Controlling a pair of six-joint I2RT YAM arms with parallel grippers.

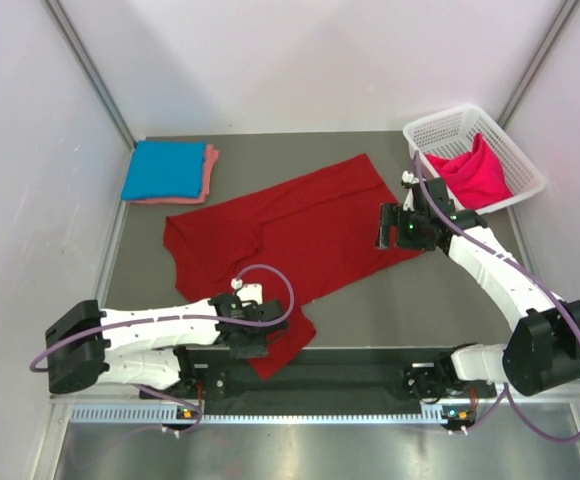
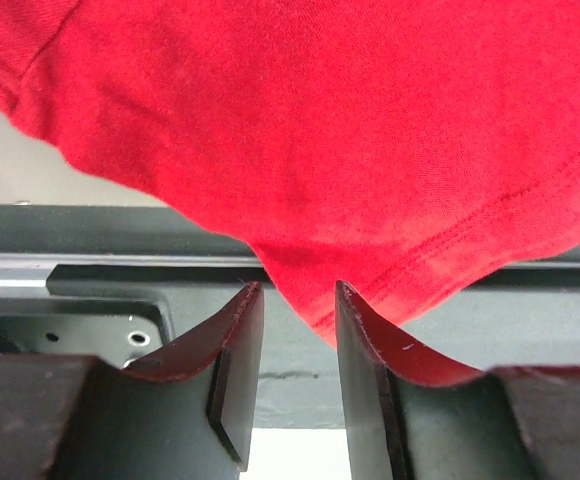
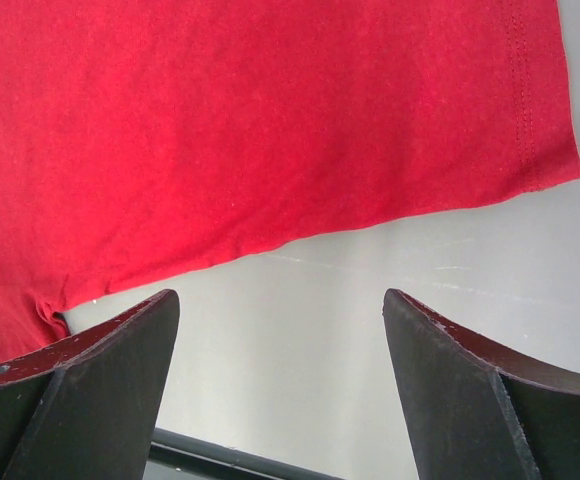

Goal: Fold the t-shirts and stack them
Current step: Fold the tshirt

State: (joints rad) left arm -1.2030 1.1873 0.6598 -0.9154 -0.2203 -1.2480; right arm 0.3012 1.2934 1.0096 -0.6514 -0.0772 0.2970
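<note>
Bright blue t-shirt (image 1: 165,170), folded, lies at the far left corner of the grey worktop (image 1: 450,290) on top of a salmon pink t-shirt (image 1: 211,160), of which only a strip shows along the right and near sides. Centre: the dark red t-shirt (image 1: 290,225) is spread flat on a diagonal across the middle of the worktop, running from the near edge up toward the far right. One of its corners droops over the near edge. The left gripper (image 2: 297,295) sits low at that near edge, over the drooping corner. In the left wrist view its jaws stand narrow, a slim gap between them. The red hem's point reaches down between the two tips, but whether the cloth touches either finger cannot be told. The right gripper (image 3: 282,300) hangs over the right-hand side of the dark red t-shirt. In the right wrist view its jaws are wide apart and hold nothing, with bare worktop between them and the stitched edge of the red cloth just beyond the tips. Far right corner: a white lattice basket (image 1: 440,128) rests tilted against the wall, with the hot pink t-shirt (image 1: 470,175) bunched loosely inside it.
</note>
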